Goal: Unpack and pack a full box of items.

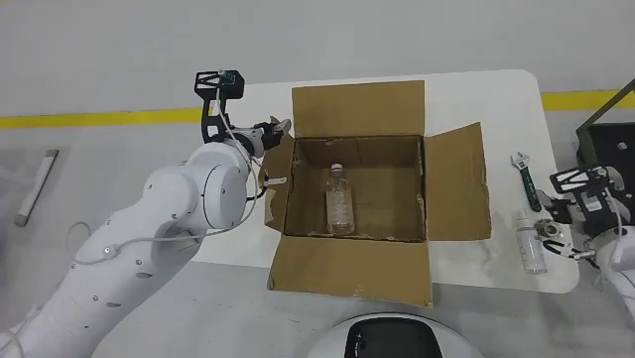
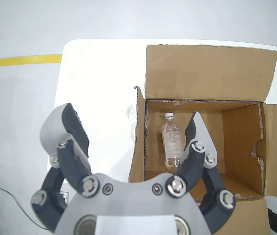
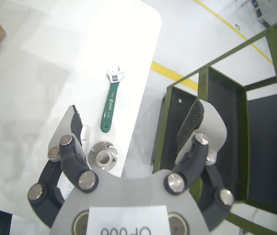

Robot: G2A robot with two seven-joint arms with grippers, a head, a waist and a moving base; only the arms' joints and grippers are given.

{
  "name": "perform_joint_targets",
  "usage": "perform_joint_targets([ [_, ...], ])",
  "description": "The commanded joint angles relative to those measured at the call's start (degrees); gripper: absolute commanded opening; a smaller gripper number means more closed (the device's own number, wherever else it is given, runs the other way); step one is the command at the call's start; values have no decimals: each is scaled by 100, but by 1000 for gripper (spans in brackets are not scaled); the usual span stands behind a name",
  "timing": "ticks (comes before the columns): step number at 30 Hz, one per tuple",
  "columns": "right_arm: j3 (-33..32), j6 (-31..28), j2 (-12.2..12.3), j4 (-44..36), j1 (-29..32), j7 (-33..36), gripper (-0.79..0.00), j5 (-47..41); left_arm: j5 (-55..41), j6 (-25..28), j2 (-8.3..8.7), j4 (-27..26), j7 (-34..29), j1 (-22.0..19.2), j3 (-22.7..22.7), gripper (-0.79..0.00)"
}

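the cardboard box (image 1: 455, 181) sits mid-frame in the top view, flaps folded out, taking up most of the white bench (image 1: 496, 90). open bench lies to its left and in a strip along the right edge, where a green-handled wrench (image 1: 527, 179), a metal flange (image 3: 103, 158) and a second bottle (image 1: 532, 244) lie near the rim. a clear bottle (image 1: 339, 201) lies on its side on the box floor. grey floor with a yellow line (image 1: 99, 118) surrounds the bench, and a green rack (image 3: 241, 113) stands just off its right edge. the left pincer (image 2: 132, 118) hovers open by the box's upper left corner. the right pincer (image 3: 136, 110) hangs open over the bench's right rim, above the flange.
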State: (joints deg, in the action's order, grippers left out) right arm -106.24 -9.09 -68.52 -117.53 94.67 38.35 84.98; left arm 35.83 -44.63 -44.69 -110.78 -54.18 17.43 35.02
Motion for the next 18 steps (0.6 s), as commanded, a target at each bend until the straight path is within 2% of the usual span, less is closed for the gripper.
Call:
perform_joint_targets([
  [1,62,-107,10,-3,-135,646,0,-183,0,0,0,0,0,0,0,0],
  [5,266,-342,33,48,-437,1753,0,-301,0,0,0,0,0,0,0,0],
  [12,388,-499,45,-102,-649,2886,0,-1186,0,0,0,0,0,0,0,0],
  [18,295,-479,62,-267,-629,3033,0,-1376,0,0,0,0,0,0,0,0],
])
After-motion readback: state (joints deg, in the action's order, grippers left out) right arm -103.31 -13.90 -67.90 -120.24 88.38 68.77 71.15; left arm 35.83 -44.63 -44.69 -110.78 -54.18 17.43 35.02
